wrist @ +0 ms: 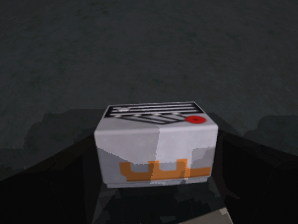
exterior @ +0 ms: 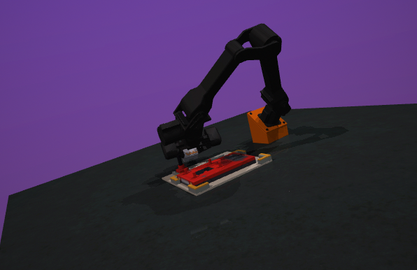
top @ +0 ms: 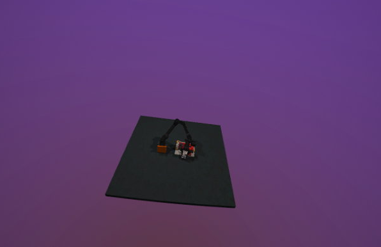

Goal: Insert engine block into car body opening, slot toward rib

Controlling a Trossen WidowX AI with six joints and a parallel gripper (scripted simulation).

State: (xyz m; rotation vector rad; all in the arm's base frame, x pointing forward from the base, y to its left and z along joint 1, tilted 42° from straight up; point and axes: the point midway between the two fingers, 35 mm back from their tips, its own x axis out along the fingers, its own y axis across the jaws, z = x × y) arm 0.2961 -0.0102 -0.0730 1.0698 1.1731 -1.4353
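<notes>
The engine block point(top: 184, 155) point(exterior: 190, 152) point(wrist: 156, 145) is whitish, with an orange pattern on one side and black stripes and a red disc on top. My gripper point(wrist: 154, 136) is shut on it, one dark finger at each side. The block hangs above and behind the car body in the exterior view, and near the base plate's front edge in the top view. The red car body point(exterior: 234, 161) lies in the pale base plate point(exterior: 228, 175) point(top: 178, 153). A dark opening point(exterior: 203, 171) shows near its left end. The slot and rib cannot be made out.
Yellow-topped corner blocks point(exterior: 198, 187) stand around the car body. A black post point(exterior: 180, 160) with a red foot stands at its far left end, close to my gripper. The orange arm base point(exterior: 267, 133) point(top: 162, 149) stands beyond the plate.
</notes>
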